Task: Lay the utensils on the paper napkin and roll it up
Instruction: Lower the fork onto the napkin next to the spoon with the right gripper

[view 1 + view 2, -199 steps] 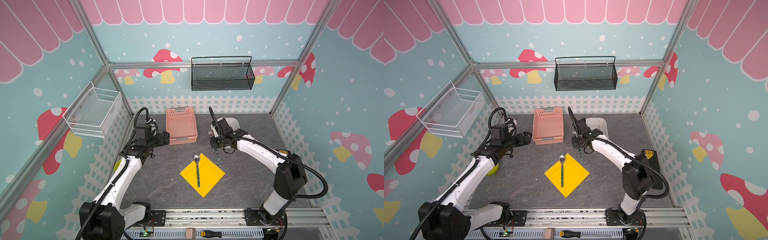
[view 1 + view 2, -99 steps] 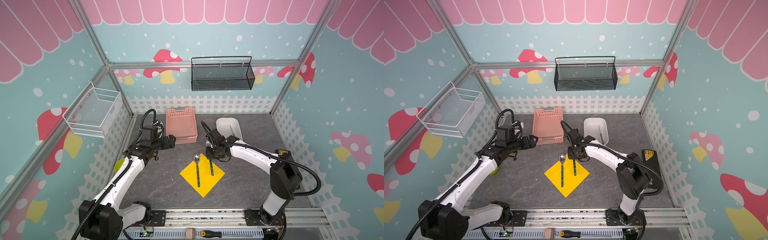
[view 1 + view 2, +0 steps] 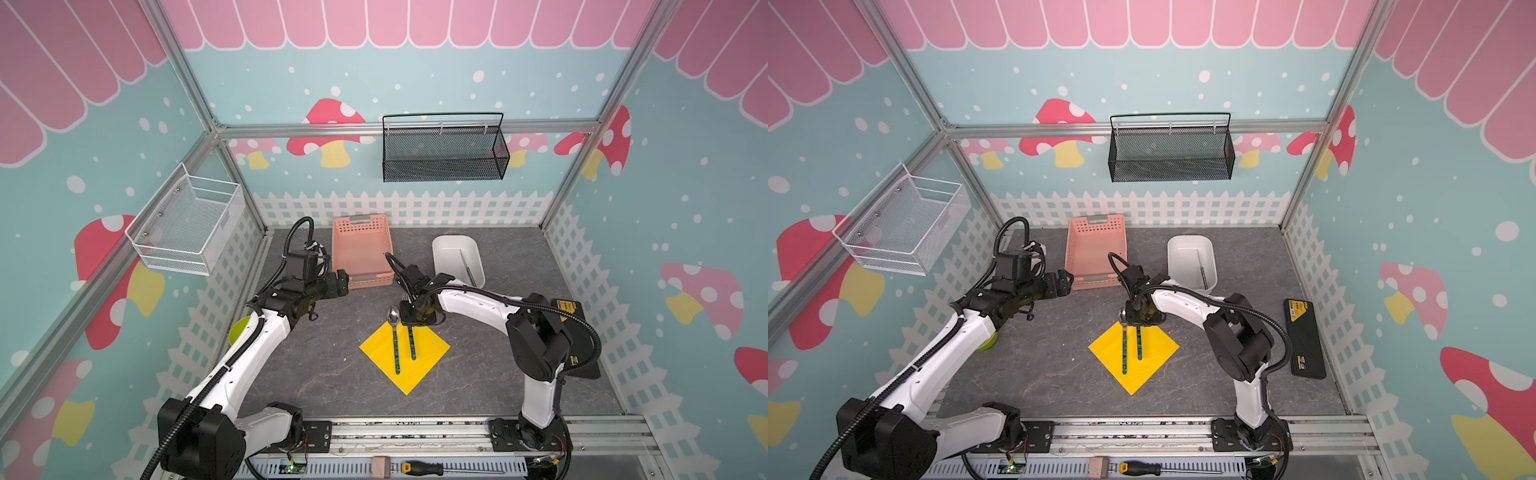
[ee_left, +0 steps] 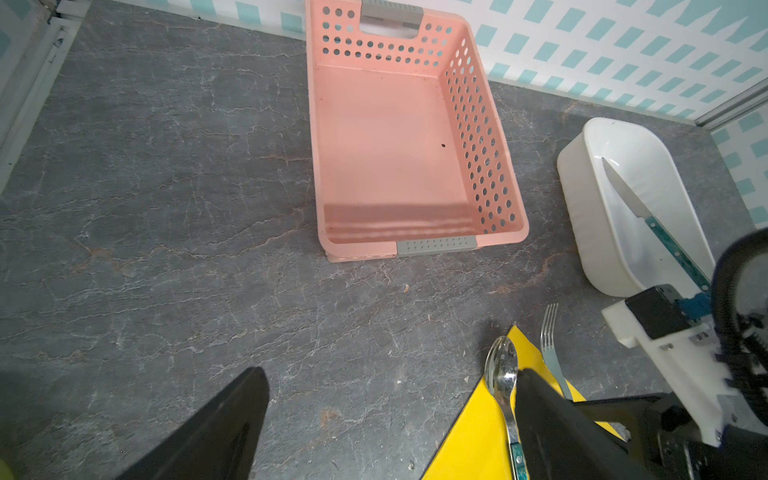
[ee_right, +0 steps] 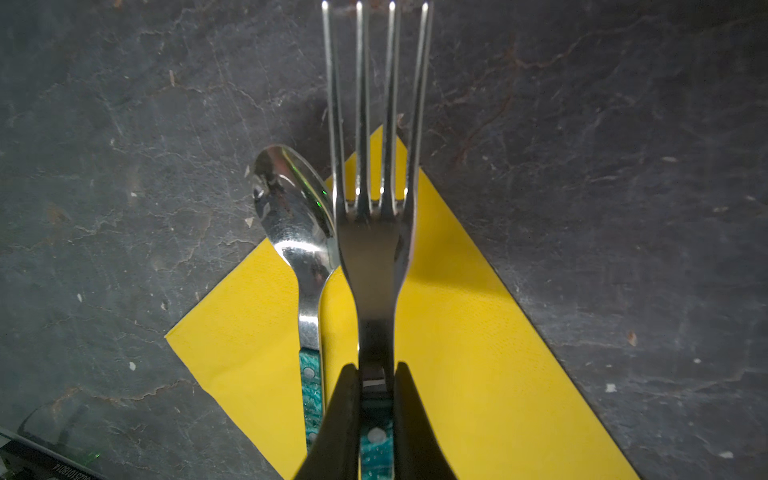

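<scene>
Our right gripper (image 5: 376, 374) is clamped on the handle of the fork (image 5: 374, 257), just beside the spoon (image 5: 299, 232) on the yellow napkin (image 5: 457, 332); both heads overhang its back corner. Our left gripper (image 3: 338, 282) hangs wide open, empty, near the pink basket (image 3: 361, 249). The knife (image 4: 648, 224) lies in the white tub (image 4: 582, 199); bare tabletop (image 3: 324, 365) surrounds the napkin

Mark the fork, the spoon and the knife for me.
fork (image 5: 376, 266): right wrist view, on the neck below the tines.
spoon (image 5: 291, 199): right wrist view, on the bowl.
knife (image 4: 623, 189): left wrist view, on the blade.
</scene>
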